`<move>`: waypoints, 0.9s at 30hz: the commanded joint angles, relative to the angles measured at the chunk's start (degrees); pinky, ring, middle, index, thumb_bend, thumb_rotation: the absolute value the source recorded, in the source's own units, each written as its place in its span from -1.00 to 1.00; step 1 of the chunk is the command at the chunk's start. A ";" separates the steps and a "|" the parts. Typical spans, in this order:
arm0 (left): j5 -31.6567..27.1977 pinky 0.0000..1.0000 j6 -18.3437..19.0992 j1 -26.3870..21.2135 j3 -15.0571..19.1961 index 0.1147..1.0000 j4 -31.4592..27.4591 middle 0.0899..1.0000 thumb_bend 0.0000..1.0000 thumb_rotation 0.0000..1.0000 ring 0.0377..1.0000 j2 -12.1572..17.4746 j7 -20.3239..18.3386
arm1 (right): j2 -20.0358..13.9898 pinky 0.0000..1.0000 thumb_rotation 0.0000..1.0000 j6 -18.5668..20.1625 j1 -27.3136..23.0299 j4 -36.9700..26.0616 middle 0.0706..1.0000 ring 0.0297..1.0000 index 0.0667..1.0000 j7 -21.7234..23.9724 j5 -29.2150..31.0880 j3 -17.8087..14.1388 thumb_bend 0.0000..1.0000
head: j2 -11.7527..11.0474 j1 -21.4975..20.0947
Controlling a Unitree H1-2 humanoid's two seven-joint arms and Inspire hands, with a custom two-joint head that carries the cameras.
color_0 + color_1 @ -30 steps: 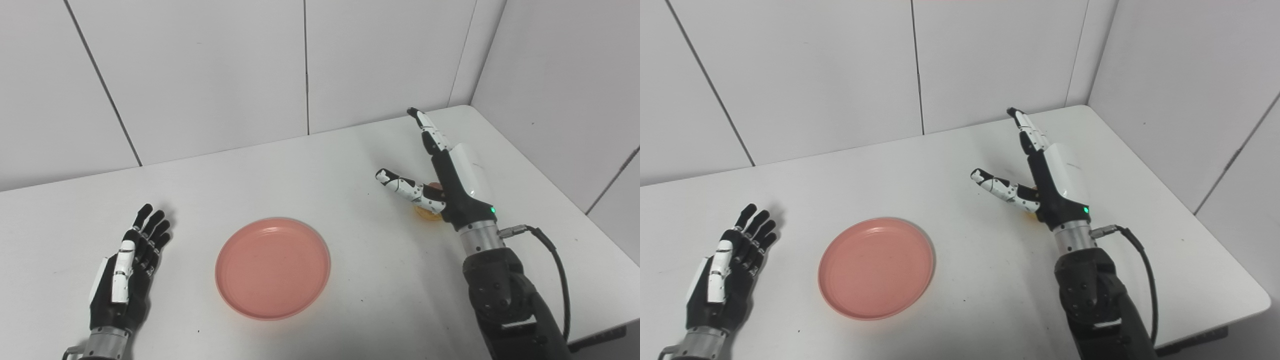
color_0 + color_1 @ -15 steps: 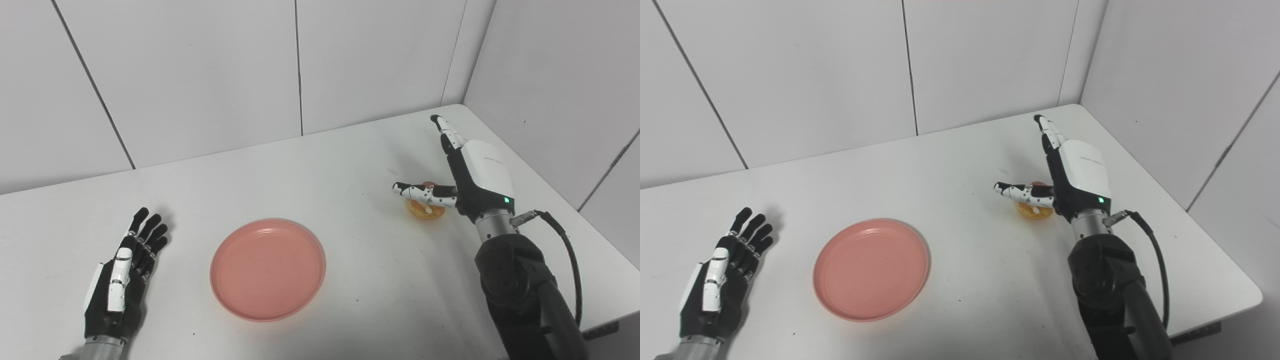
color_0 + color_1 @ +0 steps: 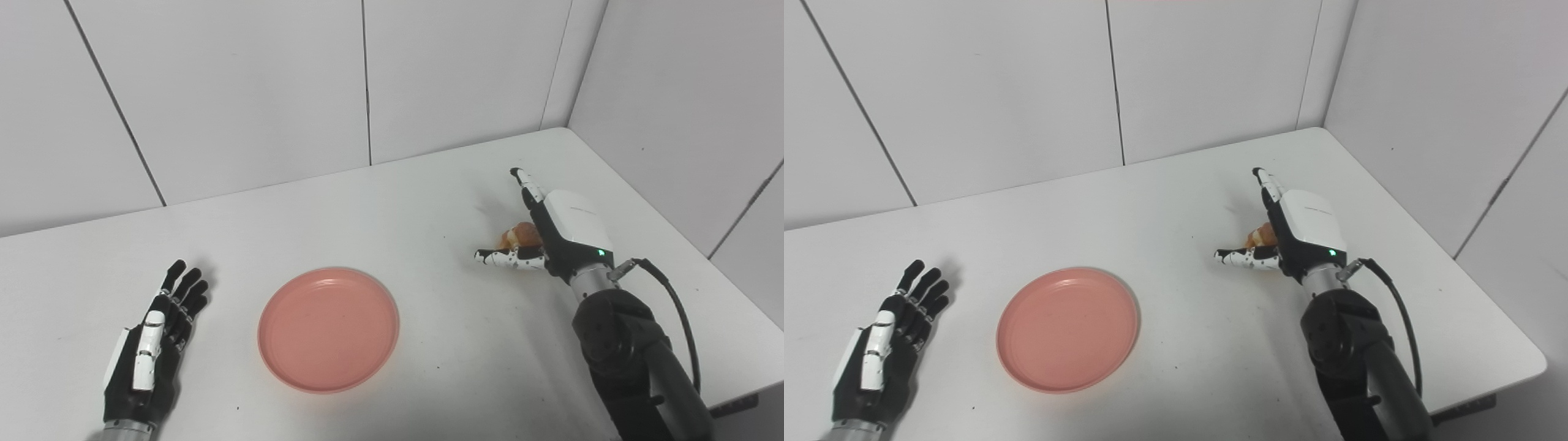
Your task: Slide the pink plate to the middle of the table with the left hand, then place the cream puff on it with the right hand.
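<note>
Left eye view showed the plate [image 3: 329,328] already mid-table; right hand [image 3: 551,236] lay spread around the cream puff [image 3: 522,235] — ungrasped; left hand [image 3: 153,343] rested open.

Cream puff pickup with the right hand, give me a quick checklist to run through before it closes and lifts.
1. Pink plate near the middle of the table, nothing on it: ok.
2. Left hand flat on the table, open, apart from the plate: ok.
3. Right hand at the cream puff, thumb in front of it, fingers stretched out past it: ok.
4. Fingers closed on the puff: not ok, the hand is open.
5. Puff touching the palm: cannot tell, the hand hides that side.
6. Nothing on the table between puff and plate: ok.
</note>
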 commanded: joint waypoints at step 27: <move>-0.86 0.87 3.61 6.90 0.10 0.85 1.00 0.87 -0.24 1.00 0.84 -0.43 -0.83 | -4.73 0.42 -0.12 2.62 -1.77 8.18 0.88 0.72 0.86 -3.28 4.21 -2.43 0.75 | 1.43 -0.16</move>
